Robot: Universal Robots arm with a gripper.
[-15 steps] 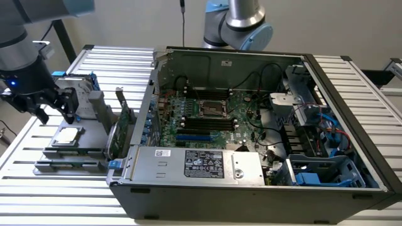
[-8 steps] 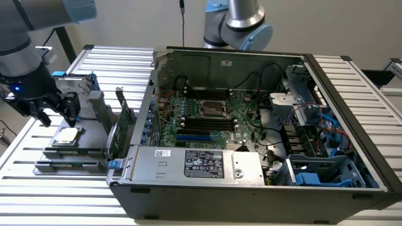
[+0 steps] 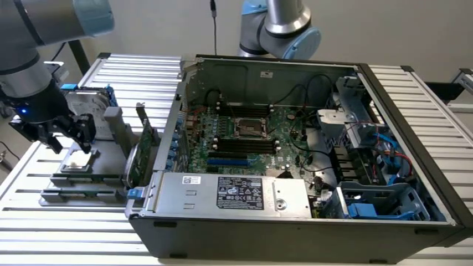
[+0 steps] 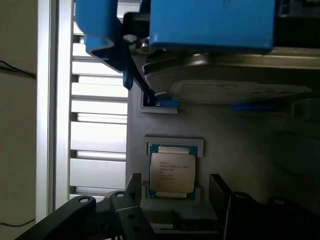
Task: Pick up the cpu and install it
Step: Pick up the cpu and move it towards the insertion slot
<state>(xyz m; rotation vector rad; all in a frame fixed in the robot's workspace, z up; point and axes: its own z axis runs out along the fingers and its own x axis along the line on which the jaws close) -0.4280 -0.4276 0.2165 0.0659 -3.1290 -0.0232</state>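
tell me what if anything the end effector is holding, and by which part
Nothing is held. The end effector is open over the cpu, a finger on either side, and the cpu lies in its grey holder.

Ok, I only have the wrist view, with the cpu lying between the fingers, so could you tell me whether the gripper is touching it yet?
Observer: Not that I can see. In the exterior view the gripper hangs open just above the cpu, which lies flat in its grey holder.
Operator: Thank you. Where is the socket from there?
Observer: The cpu socket sits mid-motherboard inside the open computer case, at the exterior view's right of the holder, past an upright green circuit card. I cannot tell whether its latch is open.
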